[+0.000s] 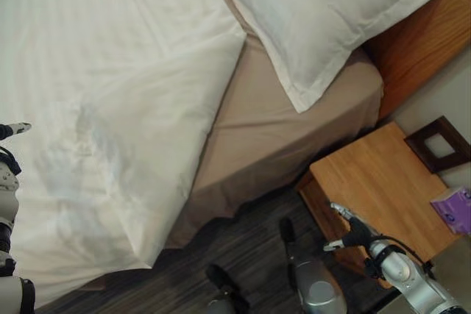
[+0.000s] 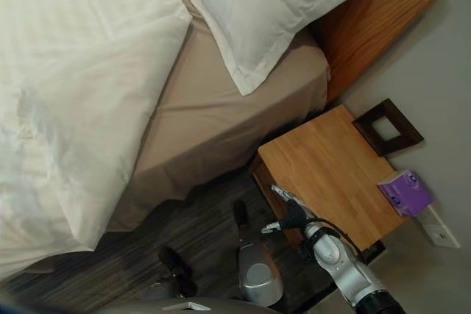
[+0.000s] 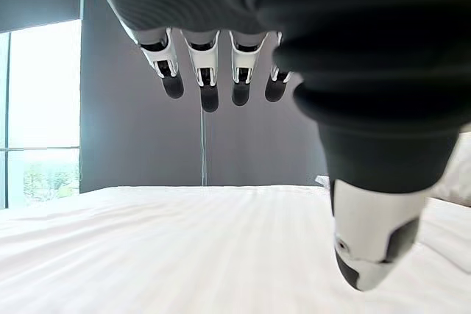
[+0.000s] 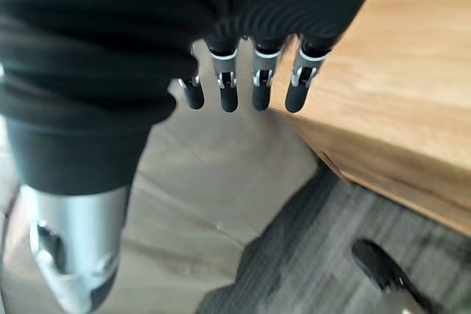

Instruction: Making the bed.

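Note:
A white duvet (image 1: 110,108) covers most of the bed, and its near corner hangs over the side. Beside it the tan sheet (image 1: 280,130) lies bare. A white pillow (image 1: 331,12) rests at the head end, overlapping the tan sheet. My left hand (image 1: 15,129) shows at the left edge above the duvet (image 3: 184,248), its fingers (image 3: 208,79) straight and holding nothing. Low at the right, my right hand (image 1: 357,232) hangs off the bed by the nightstand's front corner. Its fingers (image 4: 257,79) are straight and empty, with the tan sheet (image 4: 221,182) past them.
A wooden nightstand (image 1: 383,189) stands against the bed's side, carrying a purple box (image 1: 455,207) and a dark frame (image 1: 439,145). The wooden headboard (image 1: 419,42) rises behind the pillow. Dark floor (image 1: 243,248) runs between the bed and the nightstand.

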Available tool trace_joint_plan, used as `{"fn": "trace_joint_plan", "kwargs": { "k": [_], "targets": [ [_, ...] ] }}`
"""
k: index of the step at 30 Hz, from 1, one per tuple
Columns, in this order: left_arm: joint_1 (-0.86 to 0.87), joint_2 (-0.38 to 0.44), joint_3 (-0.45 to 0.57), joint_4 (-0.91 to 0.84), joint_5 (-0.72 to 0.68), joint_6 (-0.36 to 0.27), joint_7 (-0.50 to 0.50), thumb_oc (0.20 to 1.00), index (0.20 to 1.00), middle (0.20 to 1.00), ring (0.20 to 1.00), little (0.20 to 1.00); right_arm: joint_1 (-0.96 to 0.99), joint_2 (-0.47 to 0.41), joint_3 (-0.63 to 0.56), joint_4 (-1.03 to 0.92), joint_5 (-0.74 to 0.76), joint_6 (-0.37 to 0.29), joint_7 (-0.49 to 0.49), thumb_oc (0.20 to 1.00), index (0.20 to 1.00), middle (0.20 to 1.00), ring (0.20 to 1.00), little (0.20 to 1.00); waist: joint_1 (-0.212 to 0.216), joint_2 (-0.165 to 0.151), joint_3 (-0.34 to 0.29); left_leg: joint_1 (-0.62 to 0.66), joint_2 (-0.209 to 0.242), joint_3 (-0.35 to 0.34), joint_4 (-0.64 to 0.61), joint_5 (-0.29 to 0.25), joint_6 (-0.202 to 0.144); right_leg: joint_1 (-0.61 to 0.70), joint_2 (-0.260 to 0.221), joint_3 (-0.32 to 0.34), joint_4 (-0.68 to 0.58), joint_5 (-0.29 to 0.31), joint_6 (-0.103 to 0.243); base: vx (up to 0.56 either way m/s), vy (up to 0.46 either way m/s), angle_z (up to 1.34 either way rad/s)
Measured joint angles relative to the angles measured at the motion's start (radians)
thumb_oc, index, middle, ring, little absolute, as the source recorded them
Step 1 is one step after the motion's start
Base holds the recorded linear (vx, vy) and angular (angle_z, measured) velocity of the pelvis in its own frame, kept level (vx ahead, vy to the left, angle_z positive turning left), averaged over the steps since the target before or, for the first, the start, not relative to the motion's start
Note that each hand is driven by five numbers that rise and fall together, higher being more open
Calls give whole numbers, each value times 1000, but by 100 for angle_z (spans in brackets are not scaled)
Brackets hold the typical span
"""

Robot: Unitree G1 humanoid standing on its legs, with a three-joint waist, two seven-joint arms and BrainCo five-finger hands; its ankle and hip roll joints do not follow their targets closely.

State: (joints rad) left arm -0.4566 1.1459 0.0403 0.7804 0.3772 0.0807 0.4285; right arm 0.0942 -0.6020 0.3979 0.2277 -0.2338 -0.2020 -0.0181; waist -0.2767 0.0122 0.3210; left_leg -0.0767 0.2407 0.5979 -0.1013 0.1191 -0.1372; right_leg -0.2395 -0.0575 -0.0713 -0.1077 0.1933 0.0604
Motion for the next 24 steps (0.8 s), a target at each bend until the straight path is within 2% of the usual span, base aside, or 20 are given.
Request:
{"fn": "trace_joint_plan", "kwargs": {
  "k": [4,5,6,8,11,14,17,20,24],
  "targets": [
    [-76,2,-40,1,2,25,2,1000,1000,1000,1000,1000,-38,25,36,30,17,0,-4,1000,1000,1000,1000,1000,6,-8,16,-59,1,-1,0,11,2,-57,4,-1,5,18,-6,-64,-77,-2],
    [-32,-3,-43,14,42,0,34,1000,1000,1000,1000,1000,-64,39,46,30,18,-6,-6,1000,1000,1000,1000,1000,3,-9,28,-80,6,2,0,12,1,-81,4,1,5,20,-7,-62,-56,-8],
    [45,-30,-11,19,41,-14,50,1000,1000,1000,1000,1000,-79,47,48,42,19,-11,-10,1000,1000,1000,1000,1000,5,-8,41,-86,8,3,1,12,1,-88,5,0,6,21,-6,-68,-57,-15],
    [204,-154,95,32,38,-35,86,1000,1000,1000,1000,1000,-86,72,20,68,36,-16,-29,1000,1000,1000,1000,1000,4,0,67,-94,12,3,2,11,-1,-97,7,1,6,22,-8,-59,-41,-4],
    [296,-221,142,19,27,-30,113,1000,1000,1000,1000,1000,-79,67,22,69,60,-18,-46,1000,1000,1000,1000,1000,26,-21,112,-104,18,-4,6,14,-3,-103,13,-5,6,23,-9,-68,-34,10],
    [278,-211,147,-14,29,-28,142,1000,1000,1000,1000,1000,-77,75,26,73,87,-24,-64,1000,1000,1000,1000,1000,58,-33,130,-125,14,-9,5,18,-2,-119,7,-10,5,23,-9,-78,-38,11],
    [272,-202,128,-31,30,-27,169,1000,1000,1000,1000,1000,-81,79,35,75,93,-42,-68,1000,1000,1000,1000,1000,56,-28,150,-164,5,-9,0,19,-1,-157,-2,-8,4,18,1,-67,-31,0],
    [243,-219,136,-42,30,-20,202,1000,1000,1000,1000,1000,-93,90,44,103,95,-43,-85,1000,1000,1000,1000,1000,56,-12,179,-185,3,-9,0,24,6,-179,-3,-8,5,35,-5,0,0,0],
    [222,-222,129,-81,31,-9,208,1000,1000,1000,1000,1000,-99,93,52,103,94,-45,-100,1000,1000,1000,1000,1000,52,-5,183,-179,-1,-10,0,24,6,-174,-4,-7,5,35,-5,11,-6,-1]
  ]
}}
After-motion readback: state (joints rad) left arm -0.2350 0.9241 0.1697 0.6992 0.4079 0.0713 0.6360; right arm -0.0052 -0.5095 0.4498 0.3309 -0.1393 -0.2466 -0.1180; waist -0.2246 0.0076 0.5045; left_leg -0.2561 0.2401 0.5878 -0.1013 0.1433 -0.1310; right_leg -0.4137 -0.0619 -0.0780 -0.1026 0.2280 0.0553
